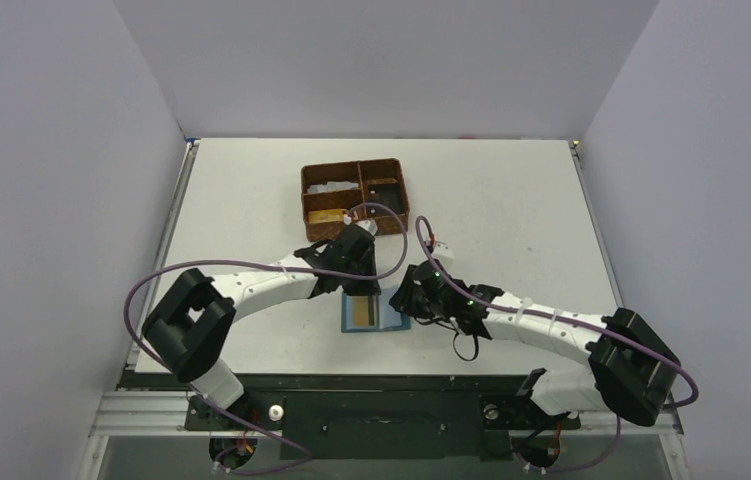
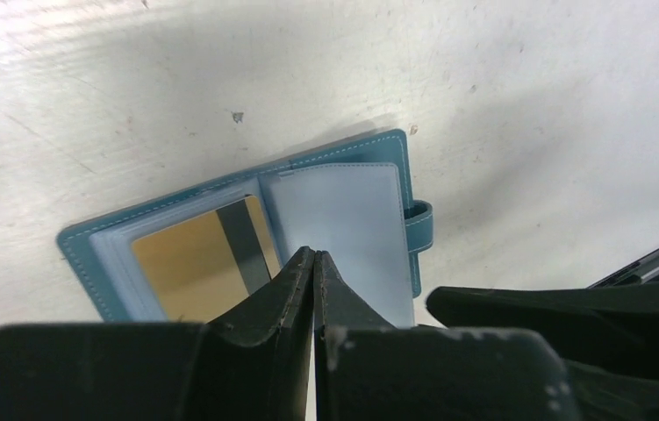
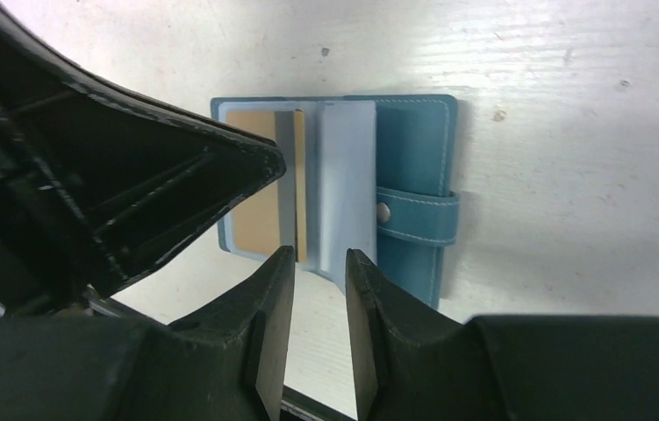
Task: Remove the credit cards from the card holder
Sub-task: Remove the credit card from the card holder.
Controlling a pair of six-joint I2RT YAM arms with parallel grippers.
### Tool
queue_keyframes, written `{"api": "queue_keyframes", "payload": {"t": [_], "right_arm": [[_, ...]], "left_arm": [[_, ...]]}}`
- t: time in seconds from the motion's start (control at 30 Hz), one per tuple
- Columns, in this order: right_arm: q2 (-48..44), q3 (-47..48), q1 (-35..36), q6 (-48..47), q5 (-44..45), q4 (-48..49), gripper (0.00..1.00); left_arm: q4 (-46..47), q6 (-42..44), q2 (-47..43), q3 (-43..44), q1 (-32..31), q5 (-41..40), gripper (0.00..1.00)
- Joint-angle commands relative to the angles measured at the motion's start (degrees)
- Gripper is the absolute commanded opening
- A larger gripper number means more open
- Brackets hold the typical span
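The teal-blue card holder (image 1: 398, 322) lies open on the table near the front edge. It also shows in the left wrist view (image 2: 378, 149) and the right wrist view (image 3: 413, 140), with its snap tab (image 3: 418, 219) to the right. A tan-gold credit card (image 2: 189, 263) with a dark stripe sits in its left pocket, also seen in the right wrist view (image 3: 251, 175). A grey-blue pocket leaf (image 3: 347, 175) stands beside it. My left gripper (image 2: 314, 254) is shut and empty, its tips just above the fold. My right gripper (image 3: 319, 256) is narrowly open and empty, over the holder's right half.
A brown woven compartment basket (image 1: 402, 196) stands behind the holder at mid table; a tan-gold flat thing (image 1: 326, 214) lies in its near left compartment. The two grippers (image 1: 359, 280) (image 1: 406, 295) are close together over the holder. The table's front edge is right below it.
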Motion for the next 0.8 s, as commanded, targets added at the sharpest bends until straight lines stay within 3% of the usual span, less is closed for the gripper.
{"api": "queue_keyframes", "payload": {"t": [0.0, 0.43, 0.77], "right_arm": [[2.18, 4.72, 0.63, 0.31, -1.67, 3.49, 0.25], [13.69, 9.35, 1.43, -0.14, -4.94, 8.0, 0.25], [18.59, 7.32, -0.59, 0.3, -7.16, 12.98, 0.25]], "left_arm": [[-1.29, 1.37, -4.94, -0.89, 2.04, -0.89, 0.01], [-3.18, 2.74, -11.3, -7.37, 6.51, -0.5, 0.01], [-1.43, 2.81, -9.8, -9.19, 6.92, 0.3, 0.01]]}}
